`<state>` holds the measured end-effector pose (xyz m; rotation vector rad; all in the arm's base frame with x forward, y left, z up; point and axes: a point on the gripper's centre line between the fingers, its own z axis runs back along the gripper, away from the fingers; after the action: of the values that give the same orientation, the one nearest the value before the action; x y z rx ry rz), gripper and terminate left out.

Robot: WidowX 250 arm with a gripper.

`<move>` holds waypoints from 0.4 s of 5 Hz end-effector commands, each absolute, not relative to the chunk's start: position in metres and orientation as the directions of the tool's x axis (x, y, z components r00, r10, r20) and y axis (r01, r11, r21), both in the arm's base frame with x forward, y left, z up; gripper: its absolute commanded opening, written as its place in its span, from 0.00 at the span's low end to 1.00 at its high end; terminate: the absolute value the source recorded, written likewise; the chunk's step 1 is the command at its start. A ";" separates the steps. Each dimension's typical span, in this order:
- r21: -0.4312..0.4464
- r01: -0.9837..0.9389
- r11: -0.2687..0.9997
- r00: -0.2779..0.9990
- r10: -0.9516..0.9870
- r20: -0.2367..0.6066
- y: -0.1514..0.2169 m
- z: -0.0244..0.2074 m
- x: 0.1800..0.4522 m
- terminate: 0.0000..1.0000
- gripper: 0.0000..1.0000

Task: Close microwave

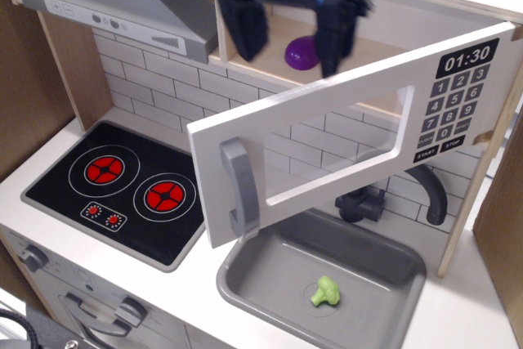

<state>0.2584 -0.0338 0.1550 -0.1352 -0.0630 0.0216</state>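
Note:
The microwave is a pale wooden box with its wide white door [327, 112] swung open toward me. The door has a grey bar handle [238, 188], a rectangular window [339, 147] and a black keypad [456, 97] showing 01:30. A purple toy eggplant [299, 52] lies inside the box, partly hidden. My black gripper [290, 26] is open and empty. It hangs in front of the microwave opening, above the door's upper edge, with its fingers [245, 26] spread wide.
A grey slanted range hood [122, 2] sits at upper left. A black stove [122, 190] with two red burners lies below it. A grey sink [323, 279] holds a green toy broccoli [325, 292]. A dark faucet [429, 190] stands behind the door.

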 end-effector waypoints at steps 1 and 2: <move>-0.013 0.083 0.996 0.992 -0.081 0.097 -0.042 0.140 0.258 0.00 1.00; 0.026 0.060 0.998 0.993 -0.063 0.100 -0.036 0.131 0.263 0.00 1.00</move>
<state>0.2690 -0.0366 0.1244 0.0239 -0.0806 -0.0579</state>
